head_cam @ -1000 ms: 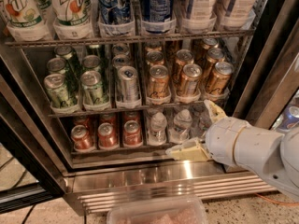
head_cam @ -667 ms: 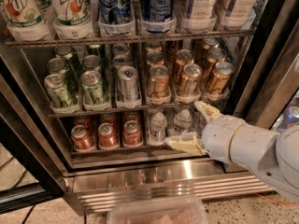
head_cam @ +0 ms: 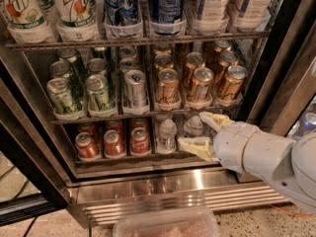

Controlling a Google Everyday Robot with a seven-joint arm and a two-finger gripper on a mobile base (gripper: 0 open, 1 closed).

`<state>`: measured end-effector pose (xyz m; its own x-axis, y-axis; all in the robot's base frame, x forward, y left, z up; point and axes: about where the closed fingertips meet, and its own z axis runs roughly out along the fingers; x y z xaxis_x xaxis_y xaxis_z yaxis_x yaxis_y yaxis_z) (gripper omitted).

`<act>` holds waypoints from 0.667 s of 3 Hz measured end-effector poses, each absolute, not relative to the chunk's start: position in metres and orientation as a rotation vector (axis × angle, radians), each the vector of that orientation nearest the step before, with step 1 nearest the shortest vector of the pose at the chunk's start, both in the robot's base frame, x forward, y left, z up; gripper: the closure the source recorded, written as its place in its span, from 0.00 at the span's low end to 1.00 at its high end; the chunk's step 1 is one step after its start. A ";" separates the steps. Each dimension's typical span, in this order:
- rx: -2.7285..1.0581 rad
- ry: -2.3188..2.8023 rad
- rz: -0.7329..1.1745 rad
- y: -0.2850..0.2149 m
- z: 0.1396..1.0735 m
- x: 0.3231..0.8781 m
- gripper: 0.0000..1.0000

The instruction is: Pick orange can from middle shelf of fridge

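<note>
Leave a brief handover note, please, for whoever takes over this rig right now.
The gripper is open and empty. It is low in the fridge at the right, by the small bottles and below the middle shelf.
The orange cans stand upright in the right-hand lanes of the middle shelf, none touched.
Done: the arm is at the open fridge.
Left: raise the gripper to an orange can, probably a front one, close on it and draw it out.

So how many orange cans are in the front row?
3: left orange can, middle orange can, right orange can, along the middle shelf front. More stand behind, some maybe hidden. The open tool is below, beside the small bottles.
</note>
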<state>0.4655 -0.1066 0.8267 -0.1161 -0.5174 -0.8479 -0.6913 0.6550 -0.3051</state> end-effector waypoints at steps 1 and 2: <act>-0.928 1.753 0.222 -0.099 0.820 0.472 0.46; -0.824 1.687 0.226 -0.094 0.814 0.496 0.35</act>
